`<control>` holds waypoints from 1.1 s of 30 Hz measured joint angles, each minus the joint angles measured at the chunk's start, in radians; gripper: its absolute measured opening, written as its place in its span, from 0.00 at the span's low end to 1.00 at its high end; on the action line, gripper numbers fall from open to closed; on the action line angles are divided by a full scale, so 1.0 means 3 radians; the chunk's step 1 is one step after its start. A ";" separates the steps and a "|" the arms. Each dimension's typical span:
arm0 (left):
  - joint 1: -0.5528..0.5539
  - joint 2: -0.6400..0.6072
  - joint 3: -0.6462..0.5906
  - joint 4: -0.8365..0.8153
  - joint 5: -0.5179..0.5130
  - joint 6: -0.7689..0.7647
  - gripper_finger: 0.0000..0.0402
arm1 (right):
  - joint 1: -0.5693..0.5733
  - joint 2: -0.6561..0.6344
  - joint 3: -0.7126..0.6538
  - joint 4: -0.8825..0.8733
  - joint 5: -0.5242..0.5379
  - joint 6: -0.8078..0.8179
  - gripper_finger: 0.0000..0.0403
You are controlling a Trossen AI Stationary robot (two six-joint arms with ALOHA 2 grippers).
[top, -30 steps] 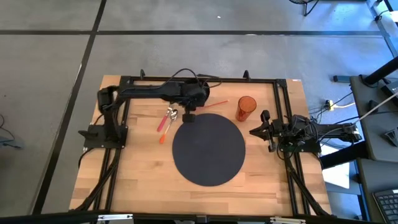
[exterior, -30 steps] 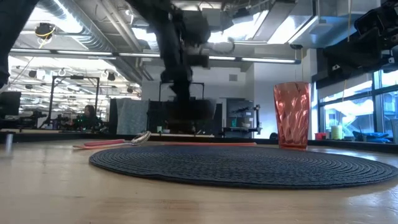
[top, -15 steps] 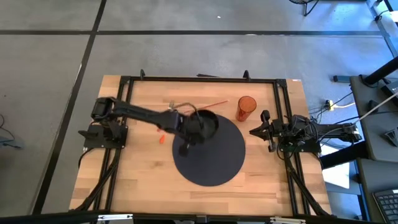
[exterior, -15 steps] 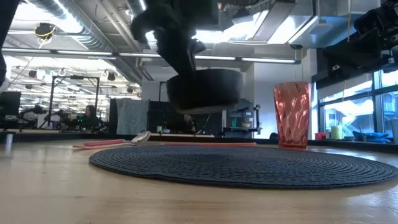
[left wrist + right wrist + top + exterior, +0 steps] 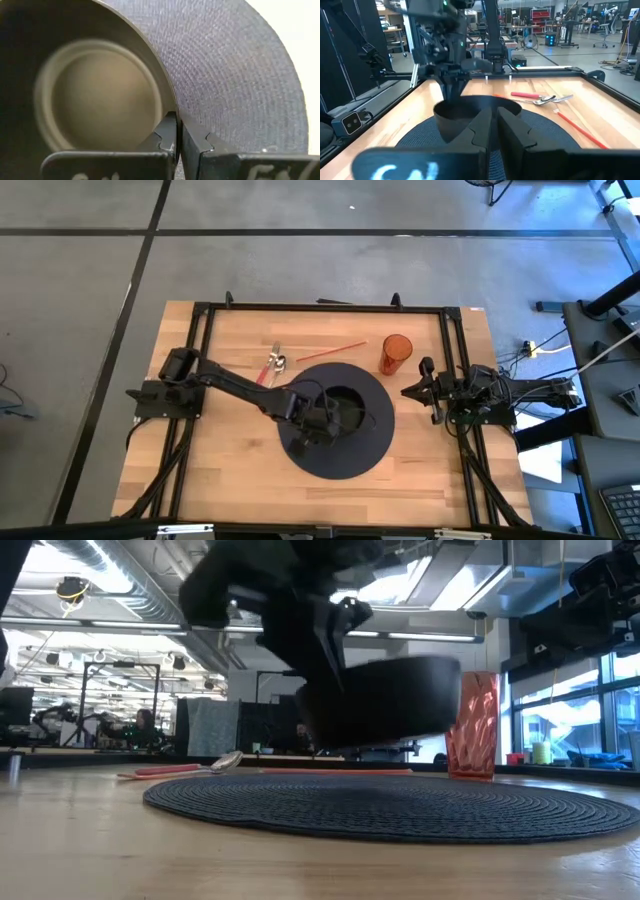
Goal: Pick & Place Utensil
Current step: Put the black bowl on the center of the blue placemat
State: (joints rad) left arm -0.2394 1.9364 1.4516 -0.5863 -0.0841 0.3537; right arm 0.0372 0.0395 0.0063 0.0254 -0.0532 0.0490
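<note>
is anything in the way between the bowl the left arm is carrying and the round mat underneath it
Nothing visible. The left gripper, jaws shut on the rim, holds the dark bowl in the air over the round mat. The spoon, the stick and the orange cup all lie off the mat.

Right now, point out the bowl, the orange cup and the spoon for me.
bowl (image 5: 342,406), high view, its inner floor.
orange cup (image 5: 396,352), high view, its side wall.
spoon (image 5: 273,366), high view, where its red handle meets the metal end.

bowl (image 5: 340,408): dark, round, rim pinched by left gripper (image 5: 176,131); hung above mat
spoon (image 5: 272,367): red-handled, lay flat, well behind gripper
</note>
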 joint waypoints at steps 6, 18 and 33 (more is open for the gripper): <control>0.0024 0.0105 -0.0004 -0.0047 0.0123 -0.0150 0.01 | 0.0000 -0.0001 0.0000 -0.0001 0.0011 -0.0027 0.07; 0.0052 0.0206 0.0002 -0.0044 0.0149 -0.0678 0.01 | 0.0000 0.0000 0.0000 -0.0005 0.0027 -0.0021 0.07; 0.0034 0.0220 0.0195 -0.0011 0.0186 -0.0793 0.16 | -0.0001 0.0000 0.0000 -0.0005 0.0027 -0.0013 0.07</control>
State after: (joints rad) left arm -0.2291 2.0026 1.5102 -0.5895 -0.0282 0.1158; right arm 0.0368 0.0395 0.0063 0.0238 -0.0452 0.0452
